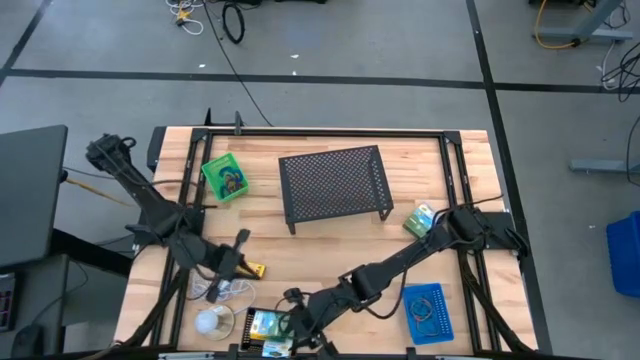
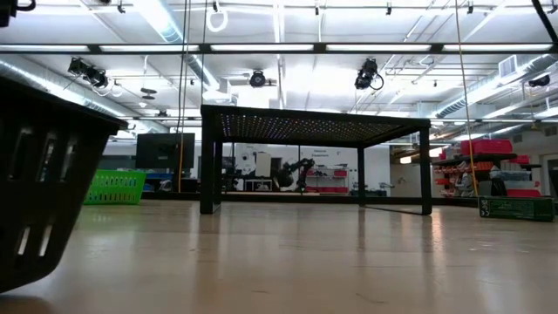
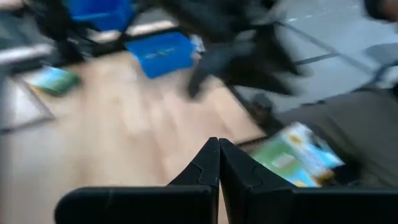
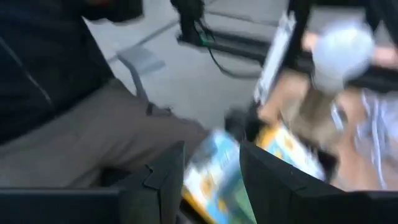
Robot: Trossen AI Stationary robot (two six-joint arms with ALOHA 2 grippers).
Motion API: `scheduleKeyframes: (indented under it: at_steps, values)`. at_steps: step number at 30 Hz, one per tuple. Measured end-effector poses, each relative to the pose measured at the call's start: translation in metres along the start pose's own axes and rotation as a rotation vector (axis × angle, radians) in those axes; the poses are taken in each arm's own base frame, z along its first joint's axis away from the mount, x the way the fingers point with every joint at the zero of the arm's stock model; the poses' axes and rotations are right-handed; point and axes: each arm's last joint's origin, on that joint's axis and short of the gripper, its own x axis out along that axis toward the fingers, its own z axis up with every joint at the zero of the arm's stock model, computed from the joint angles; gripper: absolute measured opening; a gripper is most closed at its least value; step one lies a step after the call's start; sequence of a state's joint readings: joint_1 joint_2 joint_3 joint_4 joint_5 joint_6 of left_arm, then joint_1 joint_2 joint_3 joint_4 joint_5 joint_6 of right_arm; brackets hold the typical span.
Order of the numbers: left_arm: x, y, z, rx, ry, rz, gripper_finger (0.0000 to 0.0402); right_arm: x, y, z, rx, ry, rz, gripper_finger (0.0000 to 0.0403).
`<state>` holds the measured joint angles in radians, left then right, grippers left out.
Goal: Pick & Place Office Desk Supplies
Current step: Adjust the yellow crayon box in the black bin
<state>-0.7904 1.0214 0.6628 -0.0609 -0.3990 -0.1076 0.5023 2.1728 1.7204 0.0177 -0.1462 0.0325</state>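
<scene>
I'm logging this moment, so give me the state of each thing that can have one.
Left claw: shut, empty.
Right claw: part open above the packet at the table's near edge.
Blue tray: holds loops.
Green tray: upright, something inside.
Mesh rack: standing, nothing on top.
</scene>
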Motion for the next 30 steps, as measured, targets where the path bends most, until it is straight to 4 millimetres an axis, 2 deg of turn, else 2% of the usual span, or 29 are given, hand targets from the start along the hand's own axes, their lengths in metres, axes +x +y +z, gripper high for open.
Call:
scheduleKeyframes:
  at_steps: [4, 6, 9, 14, 22, 30]
  values:
    - [0.007, -0.011, -0.035, -0.110, 0.027, -0.053, 0.0005, -0.004, -0.001, -0.024, 0.056, 0.027, -0.071, 0.0162]
    - [0.011, -0.016, -0.050, -0.159, 0.059, -0.060, 0.0005, -0.010, 0.003, -0.026, 0.064, 0.027, -0.106, 0.0162]
    - [0.015, -0.027, -0.062, -0.225, 0.104, -0.081, 0.0005, -0.023, 0.012, -0.026, 0.056, 0.037, -0.169, 0.0162]
    - [0.024, -0.051, -0.068, -0.246, 0.141, -0.173, 0.0005, -0.040, 0.026, -0.022, 0.083, 0.035, -0.233, 0.0162]
    - [0.030, -0.077, -0.083, -0.383, 0.243, -0.238, 0.0005, -0.036, 0.032, -0.032, 0.182, 0.078, -0.298, 0.0159]
    - [0.037, -0.087, -0.091, -0.402, 0.246, -0.267, 0.0005, -0.036, 0.035, -0.033, 0.192, 0.073, -0.308, 0.0109]
